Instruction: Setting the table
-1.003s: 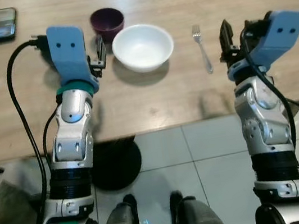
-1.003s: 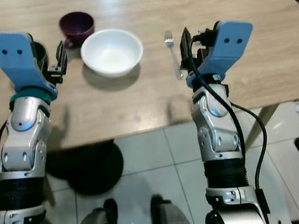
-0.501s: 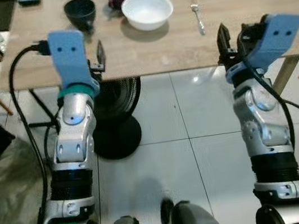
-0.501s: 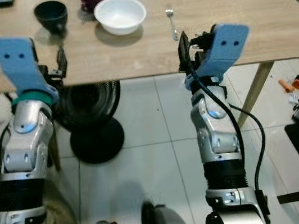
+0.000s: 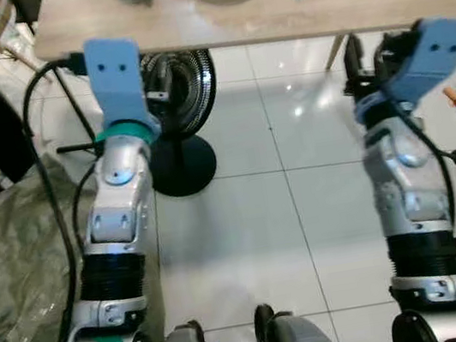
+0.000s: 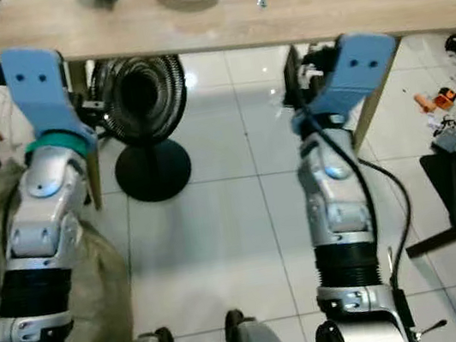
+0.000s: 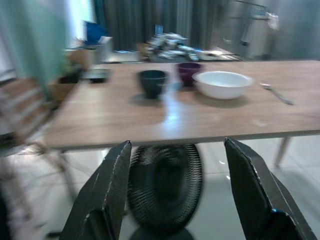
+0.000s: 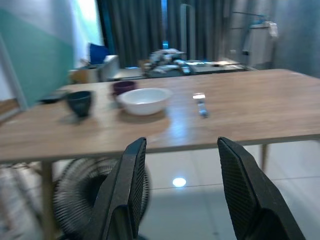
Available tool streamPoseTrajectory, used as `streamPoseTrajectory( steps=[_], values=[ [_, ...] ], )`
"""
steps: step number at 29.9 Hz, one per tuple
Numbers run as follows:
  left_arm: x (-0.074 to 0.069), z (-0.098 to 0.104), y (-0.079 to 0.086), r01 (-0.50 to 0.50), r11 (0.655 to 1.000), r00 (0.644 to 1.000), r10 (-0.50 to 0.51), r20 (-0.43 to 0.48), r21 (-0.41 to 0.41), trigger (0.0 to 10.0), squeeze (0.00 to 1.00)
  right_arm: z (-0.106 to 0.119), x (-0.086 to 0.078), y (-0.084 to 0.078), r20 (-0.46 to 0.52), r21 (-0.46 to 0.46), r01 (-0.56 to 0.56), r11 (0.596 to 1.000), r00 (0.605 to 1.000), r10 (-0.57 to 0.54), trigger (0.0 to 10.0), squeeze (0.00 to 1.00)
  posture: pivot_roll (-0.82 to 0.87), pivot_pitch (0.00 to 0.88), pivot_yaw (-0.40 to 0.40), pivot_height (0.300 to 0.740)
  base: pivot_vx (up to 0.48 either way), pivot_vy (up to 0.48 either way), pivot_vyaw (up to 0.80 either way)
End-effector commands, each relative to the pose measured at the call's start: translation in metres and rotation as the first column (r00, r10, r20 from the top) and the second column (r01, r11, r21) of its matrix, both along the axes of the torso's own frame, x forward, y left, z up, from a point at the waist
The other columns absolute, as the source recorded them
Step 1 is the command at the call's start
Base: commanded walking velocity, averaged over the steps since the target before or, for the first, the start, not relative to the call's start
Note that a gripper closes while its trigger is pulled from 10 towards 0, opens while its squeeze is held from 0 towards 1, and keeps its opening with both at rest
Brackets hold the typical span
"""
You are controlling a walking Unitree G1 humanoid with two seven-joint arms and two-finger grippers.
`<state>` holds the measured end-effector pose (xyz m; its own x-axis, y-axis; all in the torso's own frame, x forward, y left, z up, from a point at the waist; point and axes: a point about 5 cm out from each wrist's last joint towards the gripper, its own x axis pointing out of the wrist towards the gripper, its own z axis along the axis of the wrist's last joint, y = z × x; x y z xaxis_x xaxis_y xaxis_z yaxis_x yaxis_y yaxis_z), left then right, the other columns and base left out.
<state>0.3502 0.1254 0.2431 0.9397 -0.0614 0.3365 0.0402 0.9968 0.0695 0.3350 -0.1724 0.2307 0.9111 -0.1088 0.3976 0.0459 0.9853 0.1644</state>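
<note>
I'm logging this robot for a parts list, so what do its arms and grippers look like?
Both arms are silver, jointed, with ribbed black collars lower down. The left gripper and the right gripper each have two long black fingers behind a light blue housing. The left arm has a teal ring below its housing. Black cables loop along both arms.

Silver jointed arms, black ribbed forearm collars, light-blue wrist housings, teal ring on left wrist, black cables looped alongside, black two-finger grippers.
</note>
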Motion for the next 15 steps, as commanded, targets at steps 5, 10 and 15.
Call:
streamPoseTrajectory(
  steps=[5, 10, 15],
  values=[
    [-0.0003, -0.0036, -0.0029, 0.008, 1.000, 1.000, -0.008, -0.011, 0.001, 10.0, 0.00, -0.0026, -0.0016, -0.0062, -0.006, 0.004, 0.023, 1.000, 1.000, -0.023, 10.0, 0.00, 0.14, 0.094, -0.004, 0.740, 0.000, 0.000, 0.00],
    [0.0002, -0.0031, -0.0035, 0.008, 1.000, 1.000, -0.008, -0.011, -0.001, 10.0, 0.00, -0.0028, -0.0017, -0.0063, -0.007, 0.007, 0.022, 1.000, 1.000, -0.022, 10.0, 0.00, 0.14, 0.094, -0.003, 0.740, 0.000, 0.000, 0.00],
    [0.0007, -0.0030, -0.0037, 0.008, 1.000, 1.000, -0.008, -0.013, -0.005, 10.0, 0.00, -0.0034, -0.0012, -0.0064, -0.013, 0.024, 0.016, 1.000, 1.000, -0.016, 10.0, 0.00, 0.14, 0.093, -0.002, 0.740, 0.000, 0.000, -0.16]
  ],
)
